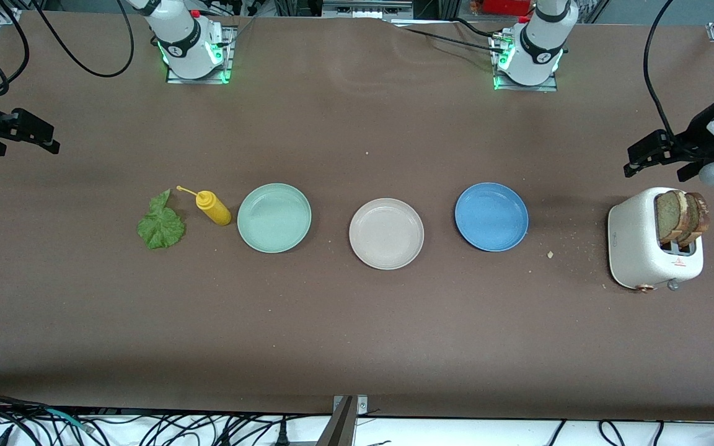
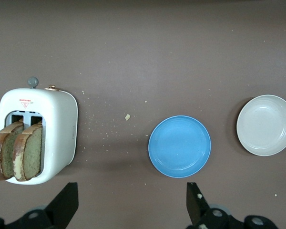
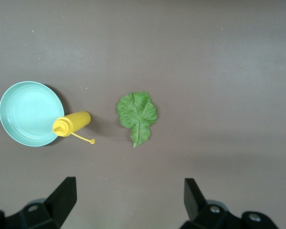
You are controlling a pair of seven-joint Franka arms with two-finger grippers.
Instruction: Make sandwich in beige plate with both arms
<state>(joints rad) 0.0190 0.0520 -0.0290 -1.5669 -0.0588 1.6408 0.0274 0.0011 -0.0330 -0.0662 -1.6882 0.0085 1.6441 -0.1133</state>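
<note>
The round beige plate (image 1: 386, 233) (image 2: 266, 125) sits mid-table with nothing on it. The sandwich's parts lie apart. Two brown toasted bread slices (image 1: 681, 217) (image 2: 18, 153) stand in a white toaster (image 1: 639, 251) (image 2: 59, 126) at the left arm's end. A crinkly green lettuce leaf (image 1: 161, 224) (image 3: 137, 115) lies flat at the right arm's end. My left gripper (image 1: 631, 160) (image 2: 132, 192) hangs open and empty over bare table beside the toaster. My right gripper (image 1: 53, 141) (image 3: 128, 187) hangs open and empty over bare table, some way from the leaf.
A mint green plate (image 1: 274, 217) (image 3: 24, 112) and a blue plate (image 1: 491, 216) (image 2: 179, 146) flank the beige one. A yellow squeeze bottle (image 1: 213, 207) (image 3: 72, 123) lies between leaf and mint plate. Crumbs dot the table near the toaster.
</note>
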